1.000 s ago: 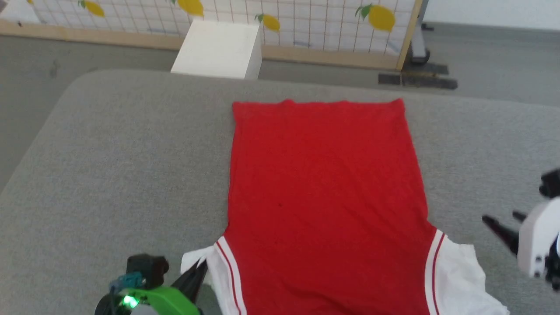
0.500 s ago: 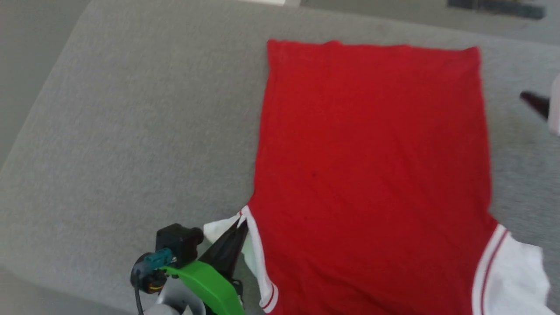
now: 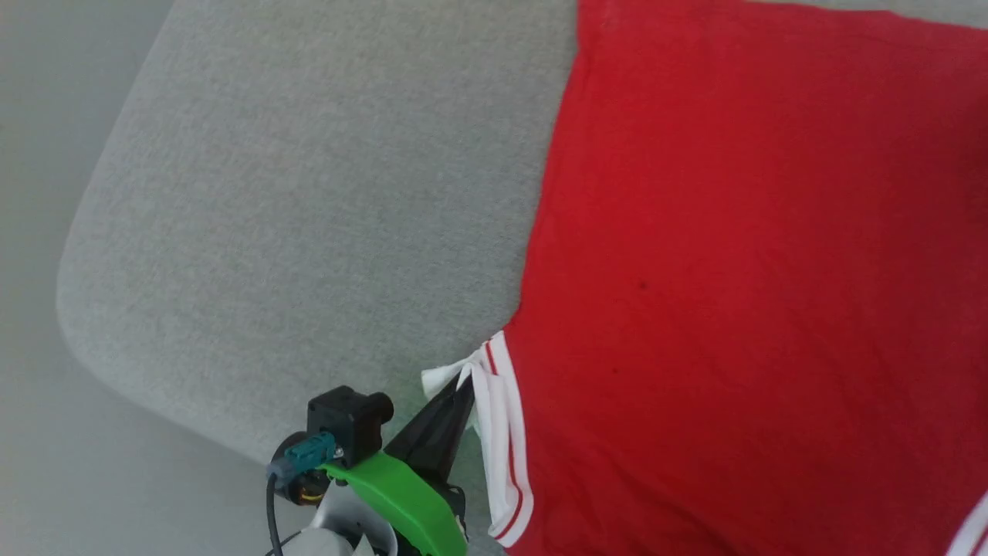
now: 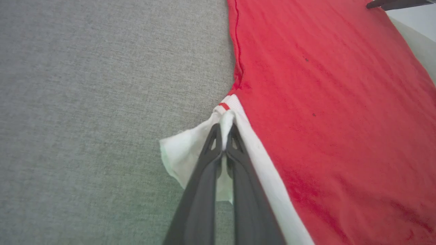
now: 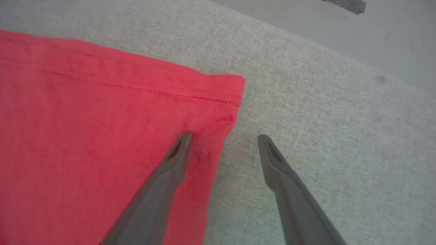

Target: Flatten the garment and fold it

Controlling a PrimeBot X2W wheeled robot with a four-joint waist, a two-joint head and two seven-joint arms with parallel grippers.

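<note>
The garment (image 3: 733, 270) lies flat on the grey cushion, a red shirt with its plain side up and white sleeves with striped trim. At the lower middle of the head view, my left gripper (image 3: 461, 390) is shut on the white sleeve (image 4: 190, 149) beside the striped seam (image 4: 226, 103). In the right wrist view, my right gripper (image 5: 223, 136) stands open above the hem corner (image 5: 228, 88) of the garment. One finger (image 5: 177, 153) is over the red cloth, the other over bare cushion. A dark fingertip (image 4: 391, 4) of the other arm shows at the top right of the left wrist view.
The grey fabric cushion (image 3: 309, 193) carries the shirt; its rounded left edge (image 3: 69, 301) drops to a pale floor (image 3: 46, 432). In the right wrist view the cushion's far edge meets grey floor (image 5: 340, 30) with a dark object (image 5: 347, 4) at the top.
The head camera has swung down and left, so the shirt sits further right and the back wall is out of frame. My left gripper keeps its hold on the sleeve.
</note>
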